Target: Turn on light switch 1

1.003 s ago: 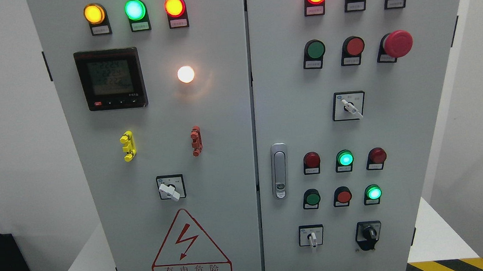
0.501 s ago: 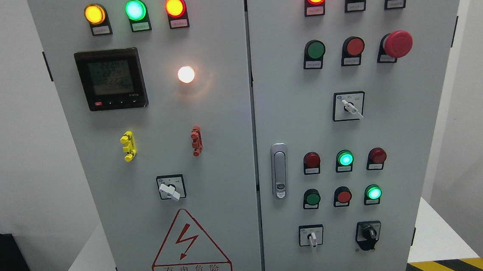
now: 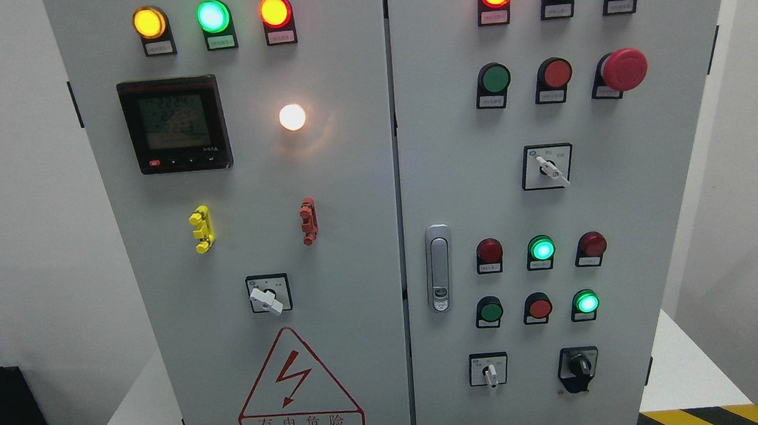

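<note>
- Neither hand was in view, so the state of their fingers could not be told, nor which arm sat nearer to anything.
- Which control counted as light switch 1 could not be read; the small labels were too fine. By guess it was the left door's selector [image 3: 267, 296], low on that panel, above the warning triangle [image 3: 298, 386] and below a lit white lamp [image 3: 292, 116].
- Its white lever pointed down and to the right, so its long axis ran diagonally across the black-framed plate.
- With no fingers showing, the switch lay somewhere up and ahead of wherever the arms waited; being left of the centre seam, it probably favoured the left arm.
- The cabinet [image 3: 354, 241] was smooth grey painted metal, flat-faced, with two doors.
- The lever looked like hard plastic, short and blocky, and would likely want a pinch and twist.
- Round domed lamps, glossy, sat in black bezels; a red mushroom button [image 3: 624, 69] stood proud on the right door.
- Yellow [image 3: 201, 229] and red [image 3: 308, 221] clips flanked the space above the selector.
</note>
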Action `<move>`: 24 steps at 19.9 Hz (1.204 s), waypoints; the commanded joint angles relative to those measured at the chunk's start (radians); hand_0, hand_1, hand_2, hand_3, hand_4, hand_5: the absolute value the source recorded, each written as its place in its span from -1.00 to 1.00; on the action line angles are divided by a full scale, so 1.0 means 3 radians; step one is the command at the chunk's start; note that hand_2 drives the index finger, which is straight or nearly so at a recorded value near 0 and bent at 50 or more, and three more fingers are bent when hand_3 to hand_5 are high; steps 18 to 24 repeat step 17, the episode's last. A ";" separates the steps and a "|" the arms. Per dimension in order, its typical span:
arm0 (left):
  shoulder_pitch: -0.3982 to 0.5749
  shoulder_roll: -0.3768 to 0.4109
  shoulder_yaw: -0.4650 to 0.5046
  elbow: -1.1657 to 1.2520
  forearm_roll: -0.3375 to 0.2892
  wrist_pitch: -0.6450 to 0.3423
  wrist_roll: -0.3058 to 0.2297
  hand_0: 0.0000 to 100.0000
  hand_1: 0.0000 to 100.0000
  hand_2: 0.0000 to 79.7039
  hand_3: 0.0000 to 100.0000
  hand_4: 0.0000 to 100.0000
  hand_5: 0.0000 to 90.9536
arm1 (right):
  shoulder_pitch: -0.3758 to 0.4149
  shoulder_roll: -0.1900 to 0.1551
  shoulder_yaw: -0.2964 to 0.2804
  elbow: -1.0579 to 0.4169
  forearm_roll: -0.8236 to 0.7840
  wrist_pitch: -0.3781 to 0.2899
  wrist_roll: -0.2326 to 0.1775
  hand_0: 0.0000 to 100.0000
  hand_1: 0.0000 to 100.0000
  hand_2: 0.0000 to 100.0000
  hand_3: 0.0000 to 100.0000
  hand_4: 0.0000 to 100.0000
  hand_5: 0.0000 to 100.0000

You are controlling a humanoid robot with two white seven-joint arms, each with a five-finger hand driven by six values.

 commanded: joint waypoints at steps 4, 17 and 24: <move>-0.0298 0.0031 -0.0001 0.0335 -0.0014 0.0578 0.0048 -0.79 -1.00 -1.00 -1.00 -1.00 -1.00 | 0.0002 0.0000 0.0000 0.0000 0.0000 -0.0002 -0.0002 -0.39 -1.00 -1.00 -1.00 -1.00 -1.00; -0.0396 -0.0020 -0.0221 0.0329 0.0011 0.0640 0.0212 -0.76 -1.00 -1.00 -1.00 -1.00 -1.00 | 0.0002 0.0000 0.0000 0.0000 0.0000 -0.0002 -0.0002 -0.39 -1.00 -1.00 -1.00 -1.00 -1.00; -0.0396 -0.0020 -0.0221 0.0329 0.0011 0.0640 0.0212 -0.76 -1.00 -1.00 -1.00 -1.00 -1.00 | 0.0002 0.0000 0.0000 0.0000 0.0000 -0.0002 -0.0002 -0.39 -1.00 -1.00 -1.00 -1.00 -1.00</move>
